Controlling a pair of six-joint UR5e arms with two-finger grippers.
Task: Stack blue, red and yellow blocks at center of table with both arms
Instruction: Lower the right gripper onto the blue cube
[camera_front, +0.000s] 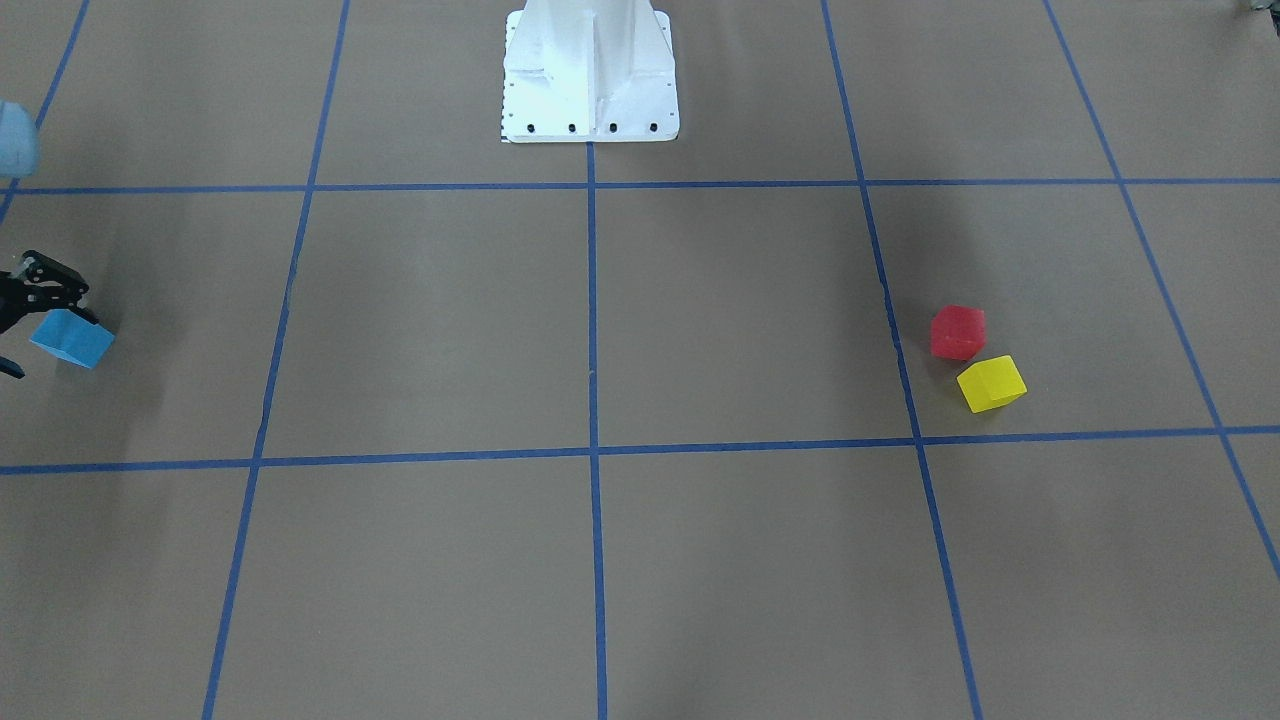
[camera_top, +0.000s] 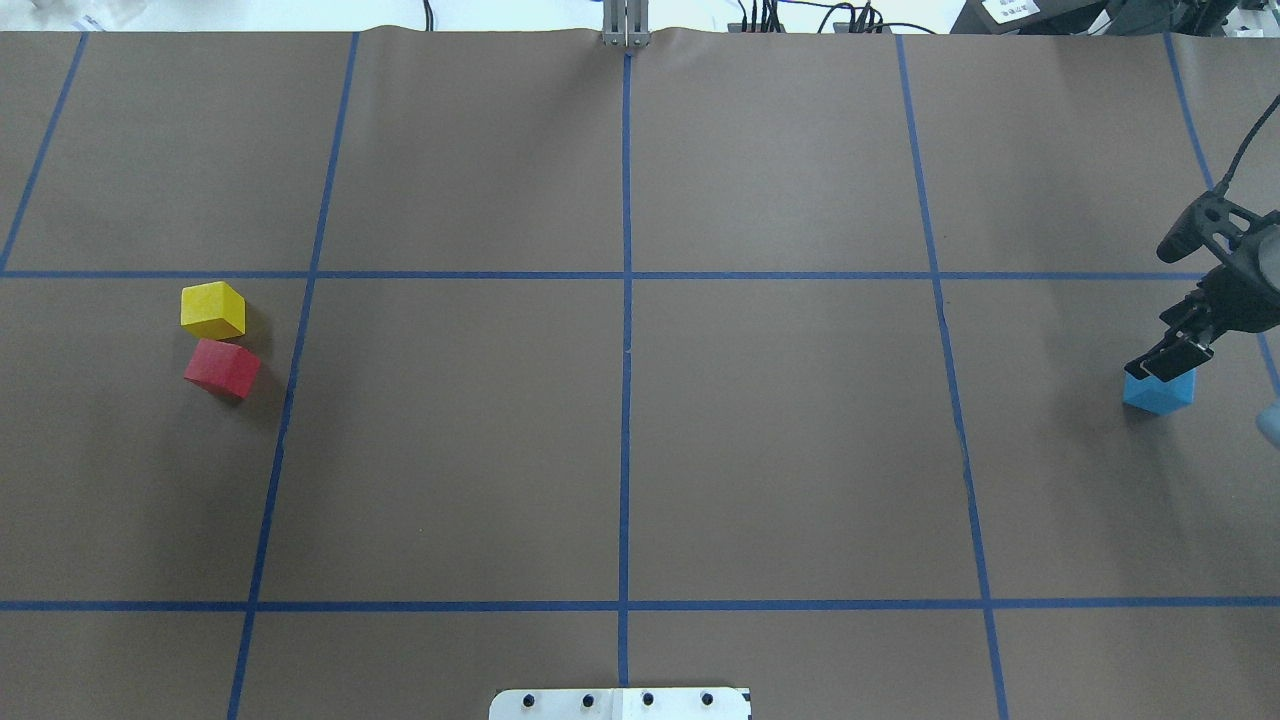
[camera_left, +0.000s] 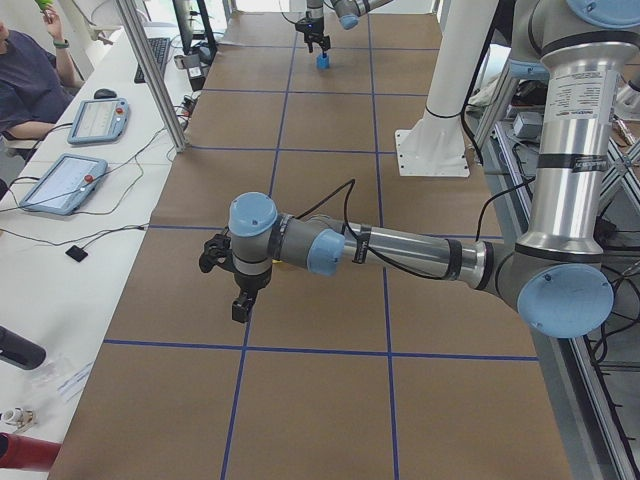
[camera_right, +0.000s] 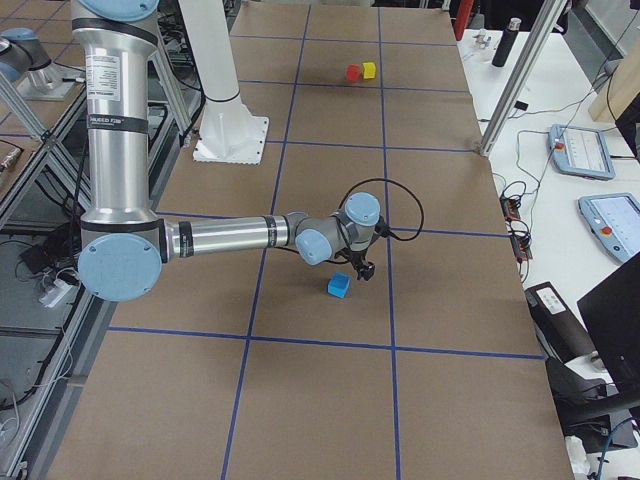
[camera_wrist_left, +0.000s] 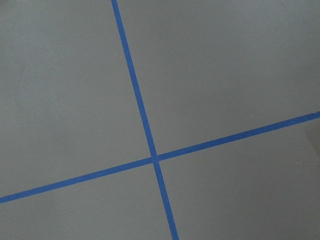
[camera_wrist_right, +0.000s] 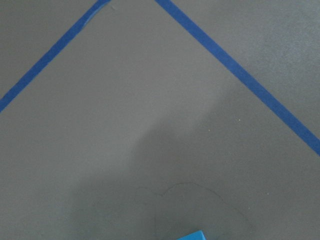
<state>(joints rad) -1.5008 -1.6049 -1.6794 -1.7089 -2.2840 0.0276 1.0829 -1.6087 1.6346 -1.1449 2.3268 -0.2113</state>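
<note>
Hovering over the far right end of the wide brown table (camera_top: 780, 440), the black two-finger right gripper (camera_top: 1166, 360) sits just above the small light blue cube (camera_top: 1160, 392), jaws spread wide. From the front-facing camera one finger overlaps the cube's upper edge while the other tip shows apart from it at the picture's border. The light blue cube rests flat on the table, in the middle row of the grid. The right wrist camera catches only a corner of it at the bottom edge.

On the opposite side, the small red cube (camera_top: 222, 368) and the small yellow cube (camera_top: 212, 309) lie on the table just beside each other, nearly corner to corner, the yellow one farther from the robot. Both are well apart from the blue one, with the centre line of the thin blue tape lines (camera_top: 627, 350) between.

The black left gripper (camera_left: 238, 295) shows only from the side camera, held low over the table on the outstretched left arm (camera_left: 400, 250); its jaws are spread wide. The white metal pedestal (camera_top: 620, 703) stands at the robot's edge
</note>
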